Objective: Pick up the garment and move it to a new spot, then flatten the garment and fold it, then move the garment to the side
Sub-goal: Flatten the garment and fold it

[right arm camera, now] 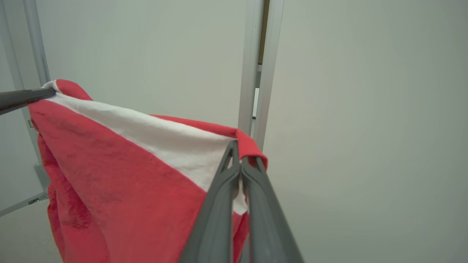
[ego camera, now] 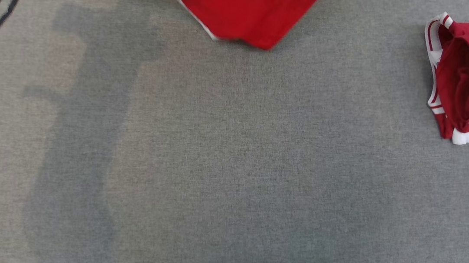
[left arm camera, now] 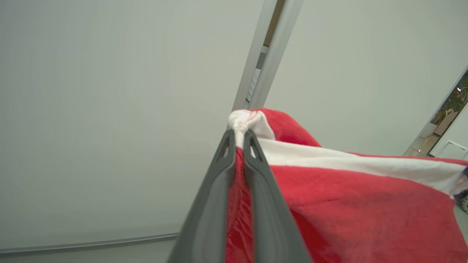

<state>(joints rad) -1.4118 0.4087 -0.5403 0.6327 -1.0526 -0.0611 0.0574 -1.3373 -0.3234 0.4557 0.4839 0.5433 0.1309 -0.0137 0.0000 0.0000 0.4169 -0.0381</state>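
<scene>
Fig. 1. We see the left gripper and right gripper each clamped on the white-banded edge of the red garment, stretched between them above the far side of the grey surface.

The left gripper has its two long dark fingers pressed almost together, pinching a bunched corner of the garment. The right gripper has its fingers clamped tight on the same cloth's edge. In the right wrist view, the left gripper's fingertip reaches in from the left, well apart from the right one.
</scene>
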